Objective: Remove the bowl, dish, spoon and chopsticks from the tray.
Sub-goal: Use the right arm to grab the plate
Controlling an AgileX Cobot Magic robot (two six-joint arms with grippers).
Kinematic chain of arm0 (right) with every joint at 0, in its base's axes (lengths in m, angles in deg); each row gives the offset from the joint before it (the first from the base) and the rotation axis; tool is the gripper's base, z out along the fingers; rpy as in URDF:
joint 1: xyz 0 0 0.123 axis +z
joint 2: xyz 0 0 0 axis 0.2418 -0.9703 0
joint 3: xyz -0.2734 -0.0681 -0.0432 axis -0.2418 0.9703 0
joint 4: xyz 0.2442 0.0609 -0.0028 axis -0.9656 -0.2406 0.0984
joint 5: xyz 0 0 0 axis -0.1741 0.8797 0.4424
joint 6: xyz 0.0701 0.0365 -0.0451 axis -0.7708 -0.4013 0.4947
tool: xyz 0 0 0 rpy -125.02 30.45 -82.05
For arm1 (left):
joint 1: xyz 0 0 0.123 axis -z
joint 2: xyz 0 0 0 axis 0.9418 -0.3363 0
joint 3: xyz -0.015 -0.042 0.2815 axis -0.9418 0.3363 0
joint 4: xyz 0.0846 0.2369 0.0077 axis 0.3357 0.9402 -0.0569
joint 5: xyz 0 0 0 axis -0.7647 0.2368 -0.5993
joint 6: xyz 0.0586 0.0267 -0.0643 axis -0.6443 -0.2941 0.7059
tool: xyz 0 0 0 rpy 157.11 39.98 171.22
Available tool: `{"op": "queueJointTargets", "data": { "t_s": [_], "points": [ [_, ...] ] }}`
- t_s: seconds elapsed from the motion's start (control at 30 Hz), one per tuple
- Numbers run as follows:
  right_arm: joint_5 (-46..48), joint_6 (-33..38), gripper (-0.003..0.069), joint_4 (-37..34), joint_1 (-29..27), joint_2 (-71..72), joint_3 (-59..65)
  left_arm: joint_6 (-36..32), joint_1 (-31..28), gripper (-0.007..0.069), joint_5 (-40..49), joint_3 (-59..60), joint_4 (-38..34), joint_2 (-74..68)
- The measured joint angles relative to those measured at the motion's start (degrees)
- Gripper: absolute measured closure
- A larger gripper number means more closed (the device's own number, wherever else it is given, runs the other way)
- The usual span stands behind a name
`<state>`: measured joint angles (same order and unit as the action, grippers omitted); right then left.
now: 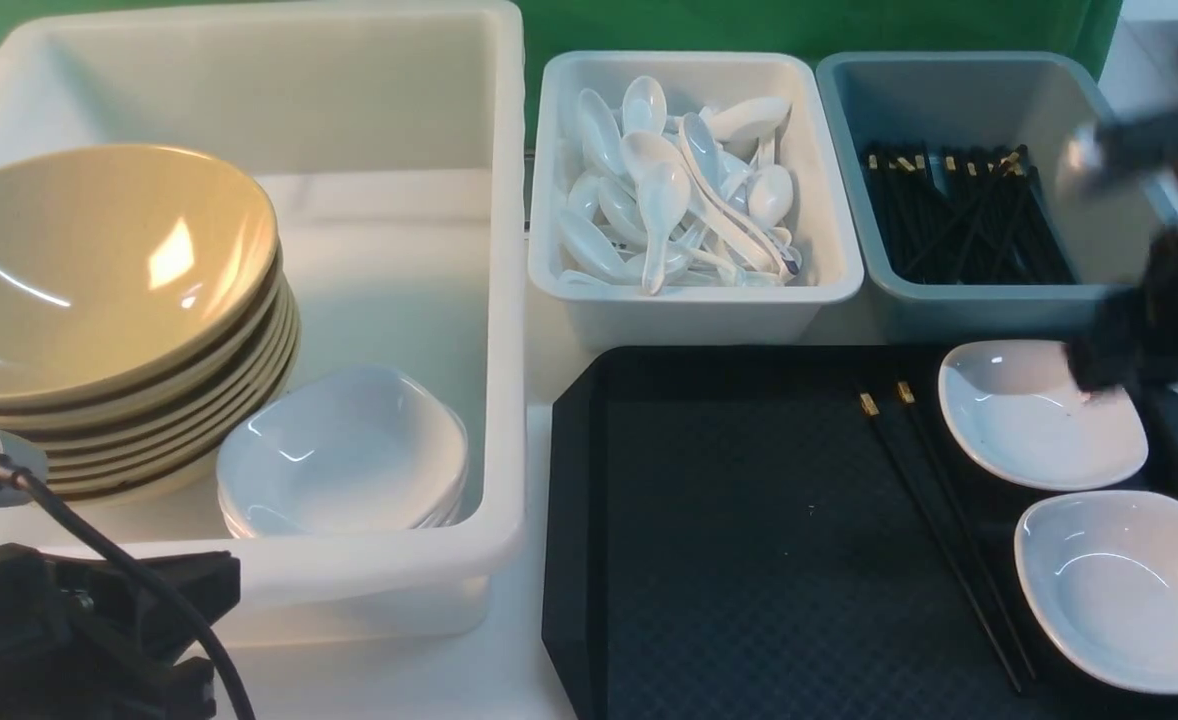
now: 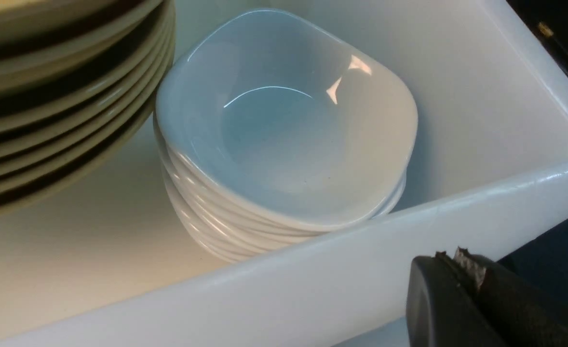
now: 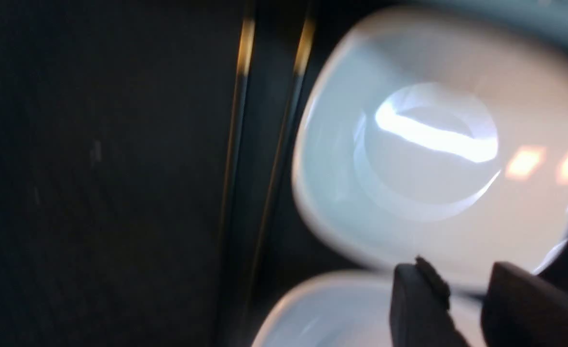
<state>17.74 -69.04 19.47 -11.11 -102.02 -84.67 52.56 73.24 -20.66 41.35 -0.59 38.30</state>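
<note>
Front view faces forward over everything; wrist views look down close, the right sharing the chopsticks [image 1: 919, 500].

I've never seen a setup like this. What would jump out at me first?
The stack of big yellow bowls, tilted in the large white tub on the left, grabs the eye first, with a pile of small white dishes beside it. On the right, a black tray holds a pair of chopsticks, a nearer dish and a farther dish, with the blurred right gripper over the farther one.
</note>
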Motion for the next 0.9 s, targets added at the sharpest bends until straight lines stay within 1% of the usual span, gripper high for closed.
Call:
{"op": "queueJointTargets", "data": {
  "t_s": [0.07,0.1,0.13,0.2,0.27,0.3,0.5,0.53,0.6,0.63,0.67,0.7,0.8,0.9],
  "points": [
    [-5.05,0.00,0.0510,-0.59,0.81,0.83,7.76,-0.56,0.00,0.0629,0.00,0.00,-0.20,0.00],
    [-5.57,0.00,0.0515,-0.70,0.91,0.83,8.30,-0.61,0.00,0.0629,0.00,0.00,-0.20,0.00],
    [-9.26,-0.08,0.0557,-0.96,1.83,0.88,11.94,-0.73,0.00,0.0629,0.00,0.00,-0.26,0.00],
    [-12.65,-0.42,0.0599,-1.54,3.00,0.36,14.76,-0.73,0.00,0.0629,0.00,0.00,-0.38,0.00],
    [-13.95,-0.85,0.0618,-1.88,3.63,-0.33,15.40,-0.73,0.00,0.0629,-0.06,0.00,-0.38,0.00],
    [-15.14,-1.04,0.0626,-2.44,4.95,-1.58,15.60,-0.74,0.00,0.0629,-0.13,0.00,-0.38,0.00],
    [-16.44,-1.11,0.0617,-4.01,9.33,-3.45,12.69,-1.05,0.00,0.0629,-0.35,0.00,-0.38,0.00],
    [-16.33,-1.11,0.0608,-4.17,9.71,-3.48,11.89,-1.20,0.00,0.0629,-0.35,0.00,-0.38,0.00],
    [-14.36,-1.11,0.0564,-4.04,9.98,-3.17,9.53,-1.89,0.00,0.0629,-0.40,0.00,-0.38,0.00],
    [-11.95,-1.17,0.0521,-3.14,9.69,-2.67,8.23,-2.26,0.00,0.0629,-0.40,0.00,-0.32,0.00],
    [-10.80,-1.43,0.0500,-2.57,9.47,-2.23,7.76,-2.38,0.00,0.0629,-0.40,0.00,-0.32,0.00],
    [-8.46,-2.23,0.0454,-1.19,8.65,-1.47,7.08,-2.43,0.00,0.0629,-0.40,0.00,-0.27,0.00],
    [-4.38,-4.08,0.0353,2.70,5.73,0.18,6.68,-2.43,0.00,0.0629,-0.40,0.00,-0.22,0.00],
    [-2.17,-7.07,0.0267,5.98,0.63,0.96,6.79,-2.43,0.00,0.0629,-0.40,0.00,-0.22,0.00]
  ]
}}
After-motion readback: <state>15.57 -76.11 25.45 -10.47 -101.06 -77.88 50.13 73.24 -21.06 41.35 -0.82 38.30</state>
